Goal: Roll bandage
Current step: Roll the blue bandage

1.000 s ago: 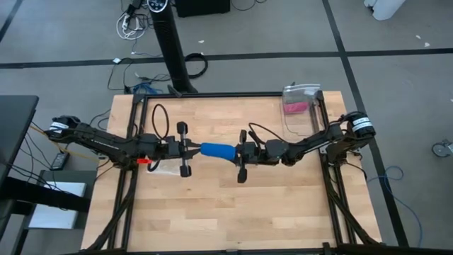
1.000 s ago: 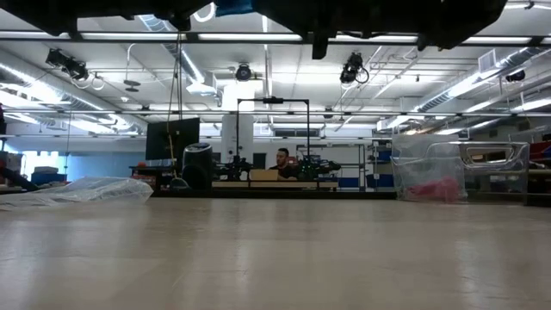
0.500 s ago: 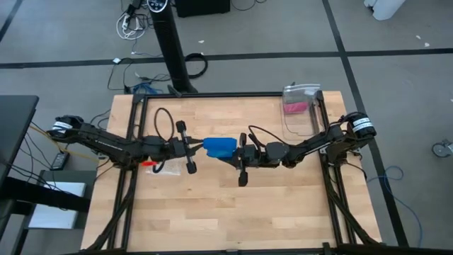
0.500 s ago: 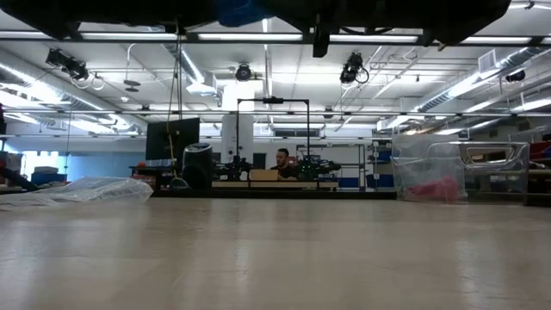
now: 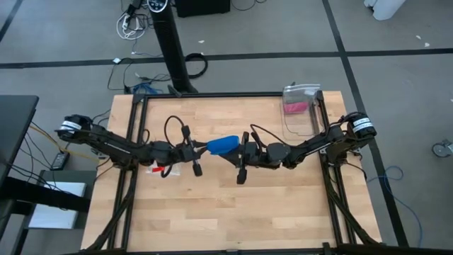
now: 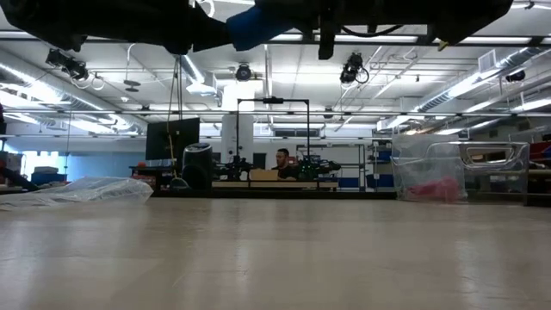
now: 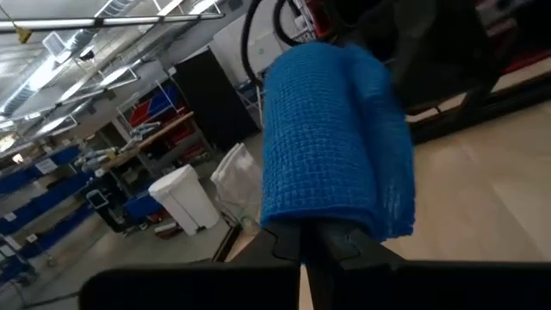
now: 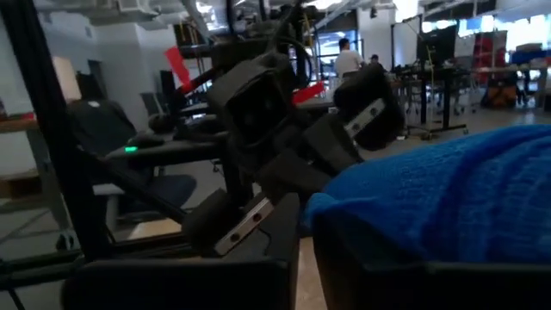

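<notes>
A blue mesh bandage (image 5: 223, 145), partly rolled up, hangs in the air over the table's middle between my two grippers. It shows large in the left wrist view (image 7: 331, 138) and in the right wrist view (image 8: 448, 194), and as a blue patch at the top of the low view (image 6: 254, 21). My left gripper (image 5: 203, 149) is shut on its left end. My right gripper (image 5: 238, 150) is starting to open at its right end. Both arms reach in level, well above the wooden table (image 5: 226, 212). My left gripper pinches the roll's near end (image 7: 331, 215) between its two fingers, coming level from the table's left. The roll stands out beyond the fingertips, lifted clear of the table. My right gripper is letting go of the bandage's other end (image 8: 379, 220), coming level from the table's right. The bandage itself covers the place of contact.
A clear plastic bin (image 5: 301, 106) with something pink inside stands at the table's back right corner. A crumpled clear bag (image 5: 164, 168) with a red piece lies under my left arm. The near half of the table is bare wood. A person (image 6: 281, 161) sits far behind.
My left gripper has turned about its wrist and gone a little toward the table's right. The bandage has turned with it: it lay slanting with its right end nearer, and its right end now points toward the far edge. My right gripper has kept its place.
</notes>
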Controlling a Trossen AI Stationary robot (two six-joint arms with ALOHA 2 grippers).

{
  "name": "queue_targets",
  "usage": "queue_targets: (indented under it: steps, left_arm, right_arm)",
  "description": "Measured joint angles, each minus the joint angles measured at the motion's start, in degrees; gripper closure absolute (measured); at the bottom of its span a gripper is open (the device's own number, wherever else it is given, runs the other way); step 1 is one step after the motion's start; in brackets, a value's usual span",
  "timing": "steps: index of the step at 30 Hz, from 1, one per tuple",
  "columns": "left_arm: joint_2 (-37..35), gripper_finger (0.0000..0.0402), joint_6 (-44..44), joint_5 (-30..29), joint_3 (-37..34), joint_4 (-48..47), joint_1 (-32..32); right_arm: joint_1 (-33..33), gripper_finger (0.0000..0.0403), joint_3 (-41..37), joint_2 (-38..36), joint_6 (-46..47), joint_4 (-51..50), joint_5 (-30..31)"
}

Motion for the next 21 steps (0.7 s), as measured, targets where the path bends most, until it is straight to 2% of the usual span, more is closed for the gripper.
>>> queue_targets:
  steps: [13, 21]
  left_arm:
    - [0.0, 0.0399, 2.0, -3.1, 0.0, -2.4, -2.6]
    - [0.1, 0.0399, 1.0, -4.6, 0.0, -7.3, -3.3]
  right_arm:
    - [0.0, 0.0267, 0.0, 0.0, 8.9, -0.1, 1.4]
    - [-0.3, 0.0243, 0.2, 0.0, 14.9, -4.9, 4.6]
